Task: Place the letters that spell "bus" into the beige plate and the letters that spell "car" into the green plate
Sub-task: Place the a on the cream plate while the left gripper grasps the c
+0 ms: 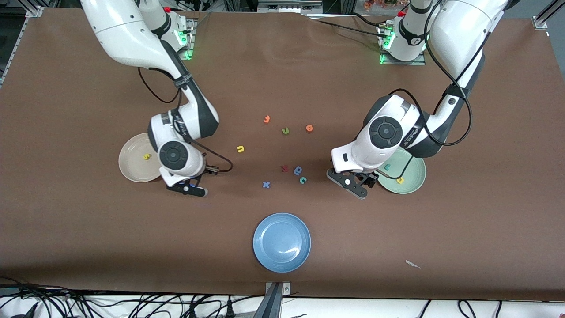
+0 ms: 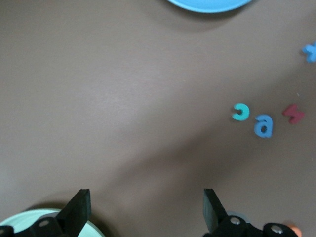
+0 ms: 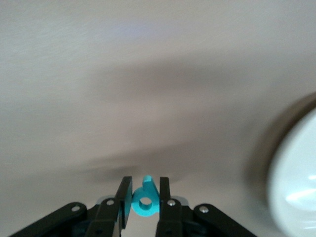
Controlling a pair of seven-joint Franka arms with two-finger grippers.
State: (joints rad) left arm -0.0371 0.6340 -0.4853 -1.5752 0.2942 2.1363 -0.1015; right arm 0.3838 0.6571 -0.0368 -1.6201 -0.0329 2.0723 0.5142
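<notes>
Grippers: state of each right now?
Left gripper: fingers open, holding nothing, beside the green plate.
Right gripper: fingers shut on the teal b, beside the beige plate.

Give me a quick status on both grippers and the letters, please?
Right gripper shut on small teal foam letter b, beside round beige plate. Left gripper open, by pale green plate. Teal foam c on table. Path unobstructed.

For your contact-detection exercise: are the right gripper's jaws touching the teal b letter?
Touching. The right wrist view shows the right gripper with its jaws pressed flat against both sides of the teal b, with no gap on either side.
</notes>
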